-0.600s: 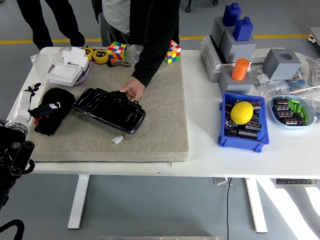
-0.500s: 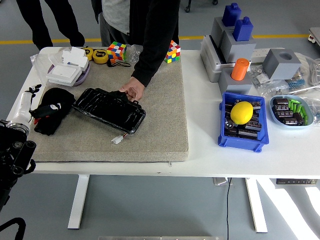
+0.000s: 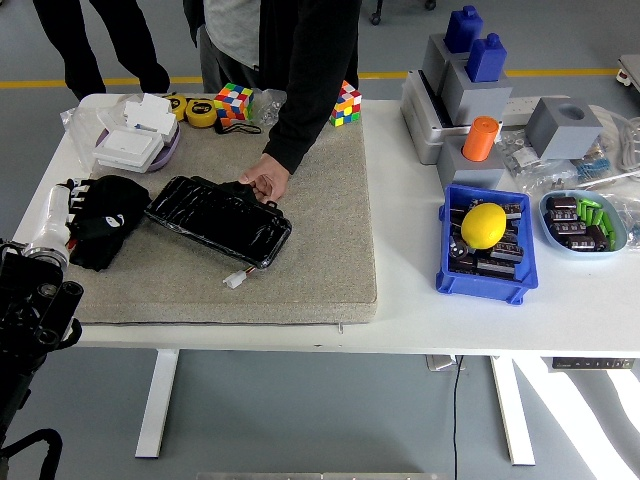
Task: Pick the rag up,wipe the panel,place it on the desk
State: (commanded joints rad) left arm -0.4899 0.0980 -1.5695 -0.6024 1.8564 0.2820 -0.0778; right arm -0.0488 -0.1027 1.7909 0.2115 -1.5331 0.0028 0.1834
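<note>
- The rag (image 3: 108, 220), a black bundle, lies at the left end of the grey mat (image 3: 320, 260), just beside the glossy black panel (image 3: 220, 220).
- The left hand (image 3: 78, 205) sits at the rag's left edge, touching it; its dark fingers blend into the cloth, so I cannot tell whether they are closed on it.
- The right hand is out of view.
- A person's hand (image 3: 265, 183) rests on the panel's far edge, apparently steadying it.
- Judging by this, the pick-up is not clearly done; wiping the panel and setting the rag on the desk remain.
- The blue bin (image 3: 482, 285) holds dark parts with a yellow lemon-like object (image 3: 484, 225) on top.
- The pale blue dish (image 3: 585, 248) holds dark and green small parts.
</note>
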